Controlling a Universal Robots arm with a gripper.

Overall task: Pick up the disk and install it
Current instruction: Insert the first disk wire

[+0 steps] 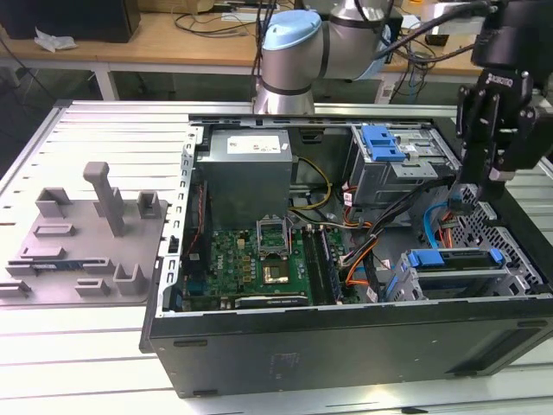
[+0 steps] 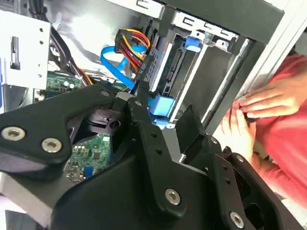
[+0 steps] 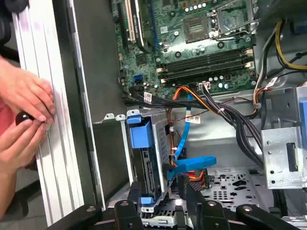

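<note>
The gripper (image 1: 477, 177) hangs at about 2 o'clock in the exterior view, over the end of the open computer case (image 1: 346, 346) that lies on the exterior view's right. In both wrist views its black fingers (image 2: 139, 108) stand apart with nothing clamped between them (image 3: 158, 211).

The disk (image 1: 454, 259) sits in the drive cage inside the case, at about 7 o'clock from the gripper in the exterior view and apart from it. Its bright blue carrier frames the silver drive. In the first wrist view the disk (image 3: 146, 172) shows edge-on in the cage, just past the fingertips. Whether it is fully seated cannot be told.

A thin blue cable (image 1: 432, 220) curves between the gripper and the disk, and it shows again beside the cage (image 3: 192, 165). At 11 o'clock from the disk in the exterior view, a blue latch (image 1: 382, 143) tops the upper bay. The motherboard (image 1: 259, 259) lies at 9 o'clock from the disk, and the grey power supply (image 1: 251, 173) is at 12 o'clock from the motherboard.

Outside the case wall, a person's hands (image 3: 24, 110) rest on the ribbed metal table (image 1: 86, 121) with a small dark round object between the fingers. A red sleeve (image 2: 288, 110) shows behind them. At 9 o'clock in the exterior view a grey fixture plate (image 1: 86, 233) lies on the table, right beside the case.
</note>
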